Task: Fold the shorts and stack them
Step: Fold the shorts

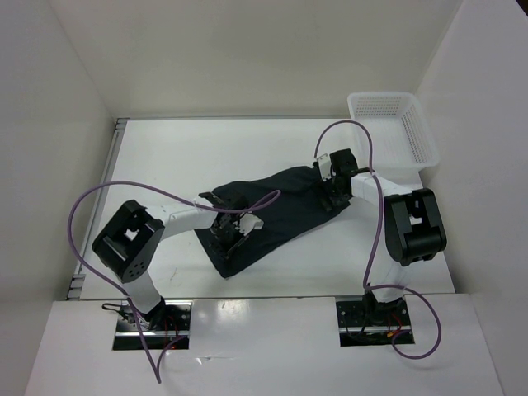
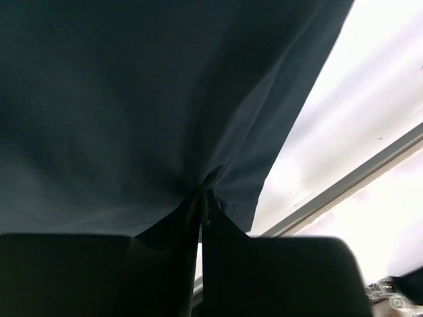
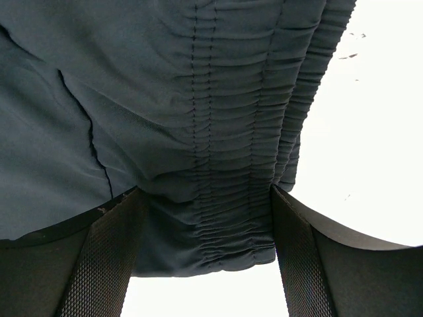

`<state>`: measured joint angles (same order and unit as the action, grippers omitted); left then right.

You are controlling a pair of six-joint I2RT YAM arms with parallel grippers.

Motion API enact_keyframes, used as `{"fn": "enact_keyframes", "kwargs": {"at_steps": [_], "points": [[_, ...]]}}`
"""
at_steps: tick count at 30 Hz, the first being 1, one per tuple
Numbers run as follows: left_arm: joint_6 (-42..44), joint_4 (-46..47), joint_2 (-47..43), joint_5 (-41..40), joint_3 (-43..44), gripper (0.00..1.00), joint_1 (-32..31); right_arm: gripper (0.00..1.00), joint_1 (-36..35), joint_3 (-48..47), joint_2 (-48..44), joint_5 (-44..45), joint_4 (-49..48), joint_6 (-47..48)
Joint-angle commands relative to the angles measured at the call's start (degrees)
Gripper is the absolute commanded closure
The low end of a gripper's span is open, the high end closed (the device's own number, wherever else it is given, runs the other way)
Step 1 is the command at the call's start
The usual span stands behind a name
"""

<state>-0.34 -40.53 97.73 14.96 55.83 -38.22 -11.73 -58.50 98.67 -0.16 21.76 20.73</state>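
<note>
Shorts [image 1: 276, 206] lie mid-frame on the white table [image 1: 181, 157] in the top view. Left gripper [image 2: 201, 198] pinches a fold of cloth near their edge; right gripper [image 3: 206, 251] stands spread astride the waistband [image 3: 225, 132].

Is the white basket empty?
Empty. The basket shows only its own white mesh inside, and the shorts lie out on the table.

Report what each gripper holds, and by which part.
The left gripper pinches the shorts by a fold near a hemmed edge. The right gripper holds nothing: open, its jaws straddle the gathered waistband.
</note>
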Motion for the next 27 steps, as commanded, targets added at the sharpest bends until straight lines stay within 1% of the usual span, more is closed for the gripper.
{"fn": "enact_keyframes", "kwargs": {"at_steps": [1,4,5,6,7,8,9,12,13,14,15,18,20,22,23,25,27], "points": [[0.3,1.2,2.3,-2.1,-2.9,0.99,-0.1,0.22,0.3,-0.1,-0.8,-3.5,1.2,-2.0],[0.3,-0.2,2.3,-2.1,-3.4,1.00,2.3,0.22,-0.2,-0.1,-2.2,-6.2,2.8,-5.0],[0.3,-0.9,2.3,-3.6,-3.5,1.00,3.7,0.22,-0.2,0.4,-3.0,-8.3,3.7,-5.6],[0.3,-0.9,1.8,-5.5,-4.5,1.00,4.3,0.22,-0.2,1.1,-3.8,-9.1,3.7,-6.7],[0.3,2.1,0.8,-9.8,-5.0,1.00,5.1,0.22,-0.2,1.1,-3.8,-9.8,4.3,-6.8],[0.3,2.6,0.8,-16.0,-5.0,1.00,8.4,0.22,-0.2,1.7,-4.4,-10.6,5.0,-7.3],[0.3,2.7,0.8,-18.3,-4.4,1.00,10.4,0.22,-0.2,1.7,-4.5,-11.1,5.0,-7.3],[0.3,2.7,3.3,-22.2,1.5,1.00,16.9,0.22,-0.2,2.3,-5.5,-11.0,5.0,-7.3],[0.3,3.4,3.3,-23.6,2.5,1.00,17.8,0.22,-0.2,2.3,-5.5,-11.0,5.0,-6.7],[0.3,4.7,3.3,-25.5,3.2,1.00,18.3,0.22,-0.2,1.6,-5.5,-10.5,5.0,-6.7],[0.3,7.4,3.9,-29.9,3.8,1.00,19.0,0.22,-0.2,0.7,-6.0,-10.5,5.0,-5.9],[0.3,9.0,4.6,-34.9,4.5,1.00,19.7,0.21,-0.2,-1.9,-6.0,-11.6,5.7,-4.7],[0.3,10.3,4.6,-36.1,4.5,1.00,19.7,0.18,-0.2,-4.2,-6.0,-14.2,7.1,-4.0],[0.3,12.5,4.0,-38.7,2.7,0.99,19.7,0.17,-0.2,-6.4,-6.0,-16.7,8.0,-3.4],[0.3,12.5,4.0,-39.2,2.1,0.99,19.7,0.17,-0.2,-9.0,-6.0,-19.1,8.7,-3.4],[0.3,12.5,3.4,-39.2,1.1,0.99,19.7,0.17,-0.2,-12.2,-4.5,-20.7,8.7,-3.4],[0.3,12.5,1.7,-39.7,-1.3,0.99,19.1,0.15,-0.2,-17.3,-1.7,-20.8,8.2,-6.4]]}}
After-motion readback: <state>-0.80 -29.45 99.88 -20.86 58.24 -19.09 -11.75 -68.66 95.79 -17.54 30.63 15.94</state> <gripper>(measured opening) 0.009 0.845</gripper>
